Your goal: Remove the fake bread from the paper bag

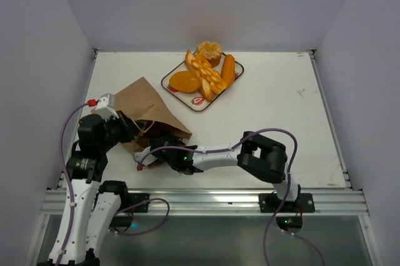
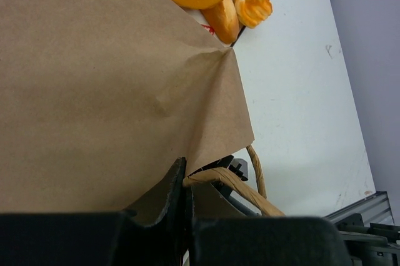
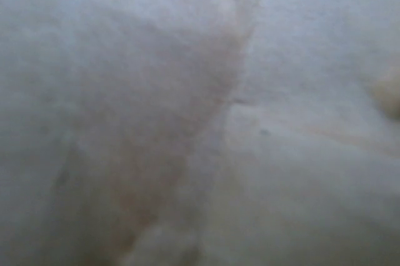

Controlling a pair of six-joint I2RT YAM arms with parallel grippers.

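Top external view: the left gripper (image 2: 185, 216) is clamped on the rim of the paper bag (image 1: 147, 107) at near left, seemingly holding the mouth open for the right gripper (image 1: 161, 146), which is buried inside with its opening impossible to tell, while fake bread (image 1: 203, 72) lies on the far tray (image 1: 199, 105).

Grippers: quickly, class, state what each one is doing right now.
Left gripper: closed on the paper bag edge.
Right gripper: inside the bag mouth, cannot be told.
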